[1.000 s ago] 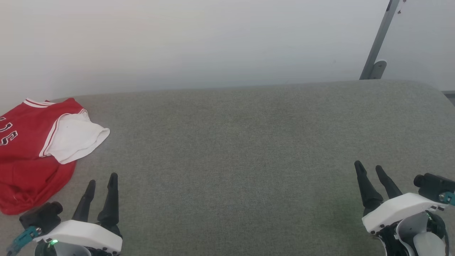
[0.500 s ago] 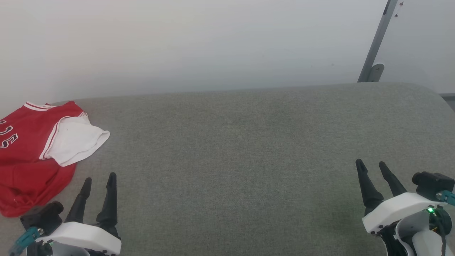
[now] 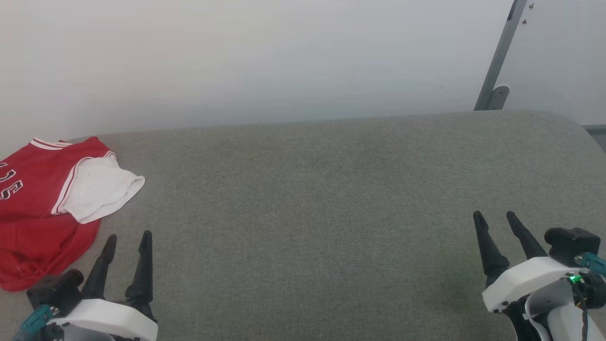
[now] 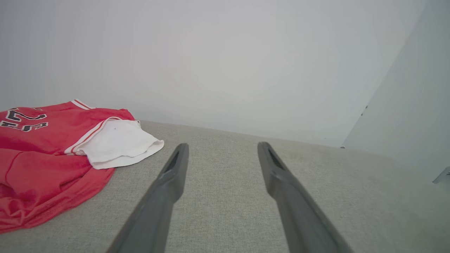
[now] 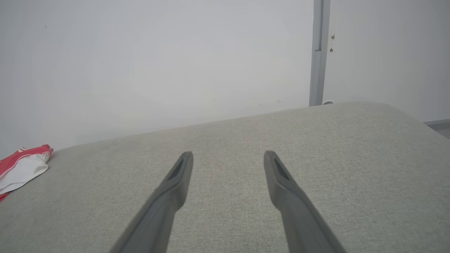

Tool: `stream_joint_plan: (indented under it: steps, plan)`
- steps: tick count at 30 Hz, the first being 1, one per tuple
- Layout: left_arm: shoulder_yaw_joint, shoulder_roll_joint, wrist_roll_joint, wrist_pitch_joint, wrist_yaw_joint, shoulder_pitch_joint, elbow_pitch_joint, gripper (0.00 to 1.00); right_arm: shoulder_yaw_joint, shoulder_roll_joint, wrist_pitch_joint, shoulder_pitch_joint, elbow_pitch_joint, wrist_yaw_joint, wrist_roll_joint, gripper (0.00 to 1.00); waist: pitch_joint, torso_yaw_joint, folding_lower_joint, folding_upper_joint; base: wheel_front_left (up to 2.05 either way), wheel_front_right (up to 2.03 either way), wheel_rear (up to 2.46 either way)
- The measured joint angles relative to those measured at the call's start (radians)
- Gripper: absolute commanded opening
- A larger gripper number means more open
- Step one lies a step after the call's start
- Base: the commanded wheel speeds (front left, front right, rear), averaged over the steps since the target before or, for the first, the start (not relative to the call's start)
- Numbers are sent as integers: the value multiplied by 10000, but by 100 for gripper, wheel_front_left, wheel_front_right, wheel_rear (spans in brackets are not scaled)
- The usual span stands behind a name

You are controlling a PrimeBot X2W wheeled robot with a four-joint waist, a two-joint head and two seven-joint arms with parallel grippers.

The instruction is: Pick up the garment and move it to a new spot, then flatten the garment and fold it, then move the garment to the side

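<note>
Red jersey (image 3: 33, 199) lies crumpled at the far left of the grey upholstered surface (image 3: 307, 199), close to its back edge and cut off by the left border of the head view. One panel is turned over so the white inside faces up, edged with striped trim; black white-outlined lettering shows partly on the red cloth. Nothing is touching it.

Left gripper (image 3: 129, 235) sits low at the lower left, fingers pointing away from the robot and tilted slightly inward, jaws spread wide with nothing between them. It is just beside the jersey's near right edge but apart from it; in the left wrist view the cloth lies to the left of the two fingers, with bare fabric under the fingertips.

Right gripper (image 3: 494, 214) sits at the lower right, well apart from the jersey, fingers angled up and slightly left, jaws likewise spread and empty. Its wrist view looks across bare surface.

Behind the surface stands a pale wall (image 3: 236, 57), with a grey metal post (image 3: 502, 52) leaning at the upper right
</note>
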Motion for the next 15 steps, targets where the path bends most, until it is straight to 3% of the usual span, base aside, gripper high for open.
stream_joint_plan:
  steps: [15]
  plan:
    - [-96,263,667,-288,2,76,-63,100,27,-59,-244,-1,-65,0,-1041,100,-93,-41,0,0,0,0,0]
